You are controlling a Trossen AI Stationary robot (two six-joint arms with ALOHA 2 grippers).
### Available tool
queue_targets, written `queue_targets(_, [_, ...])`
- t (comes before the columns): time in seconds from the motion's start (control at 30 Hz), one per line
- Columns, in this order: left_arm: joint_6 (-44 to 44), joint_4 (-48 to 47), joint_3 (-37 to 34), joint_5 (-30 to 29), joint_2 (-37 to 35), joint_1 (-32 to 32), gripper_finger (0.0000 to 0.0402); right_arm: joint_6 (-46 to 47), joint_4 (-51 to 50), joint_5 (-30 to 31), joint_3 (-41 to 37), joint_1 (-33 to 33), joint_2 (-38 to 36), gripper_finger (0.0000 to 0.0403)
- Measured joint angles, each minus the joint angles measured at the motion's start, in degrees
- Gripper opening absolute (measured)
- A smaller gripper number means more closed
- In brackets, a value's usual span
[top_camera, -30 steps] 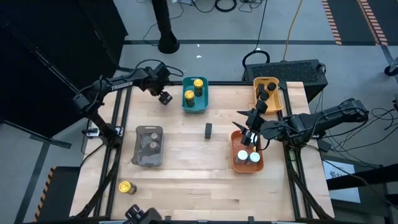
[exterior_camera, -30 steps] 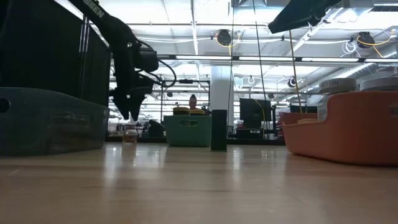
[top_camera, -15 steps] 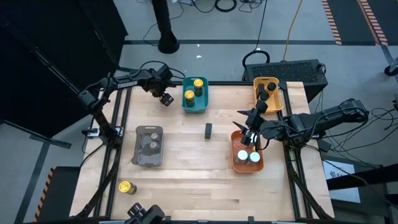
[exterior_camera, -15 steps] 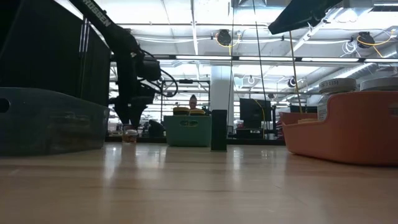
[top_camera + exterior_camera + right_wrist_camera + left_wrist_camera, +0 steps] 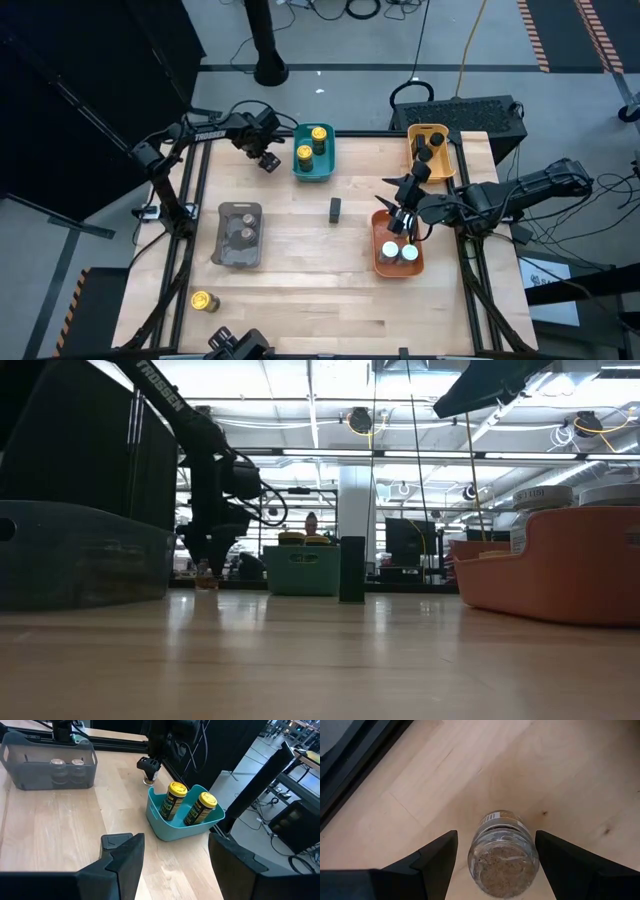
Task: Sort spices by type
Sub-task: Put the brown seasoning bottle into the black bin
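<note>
1. The left gripper (image 5: 267, 160) hung at the table's (image 5: 300, 270) far left, just left of the teal tray (image 5: 322, 172), its fingers spread on either side of a small jar (image 5: 503, 854) that stood upright on the wood, without touching it.
2. That jar had a clear body, a grey-brown top and a label on its side.
3. The teal tray held two yellow-topped jars (image 5: 311, 144).
4. The grey tray (image 5: 238, 251) at the left held two grey-brown-topped jars (image 5: 240, 226).
5. The right gripper (image 5: 401, 221) hovered over the far end of the orange tray (image 5: 384, 265) at the right, its fingers apart and empty.
6. Two white-topped jars (image 5: 399, 253) stood in the orange tray's near end.
7. The yellow tray (image 5: 443, 133) at the far right held slim black jars (image 5: 428, 153).
8. One black jar (image 5: 335, 209) stood alone mid-table.
9. One yellow-topped jar (image 5: 203, 300) stood at the near left corner.
</note>
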Motion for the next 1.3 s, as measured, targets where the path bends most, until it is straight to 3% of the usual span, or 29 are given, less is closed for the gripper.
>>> queue_targets(0.1, [0.0, -0.5, 0.0, 0.0, 0.0, 0.0, 0.0264, 0.2, 0.0, 0.0, 0.0, 0.0, 0.0, 0.0203])
queue_targets(0.37, [-0.1, -1.1, 0.0, -0.1, -0.1, -1.1, 0.0187, 0.2, 0.0, 0.0, 0.0, 0.0, 0.0, 0.0203])
queue_targets(0.63, [-0.1, -2.6, -0.1, -0.2, -1.3, -3.8, 0.0187, 0.4, -0.1, 0.0, 0.0, 0.0, 0.0, 0.0203])
queue_targets(0.83, [-1.6, -7.3, -0.1, -0.1, -9.3, -7.9, 0.0187, 0.4, -0.1, 0.0, 0.0, 0.0, 0.0, 0.0203])
queue_targets(1.03, [-7.6, -14.3, -0.1, 2.0, -20.0, -18.9, 0.0187, 0.4, 0.0, 0.0, 0.0, 0.0, 0.0, 0.0203])
queue_targets(1.3, [-18.1, -22.9, 0.0, 5.8, -29.3, -42.0, 0.0187, 0.6, 0.2, 0.0, 0.0, 0.0, 0.0, 0.0203])
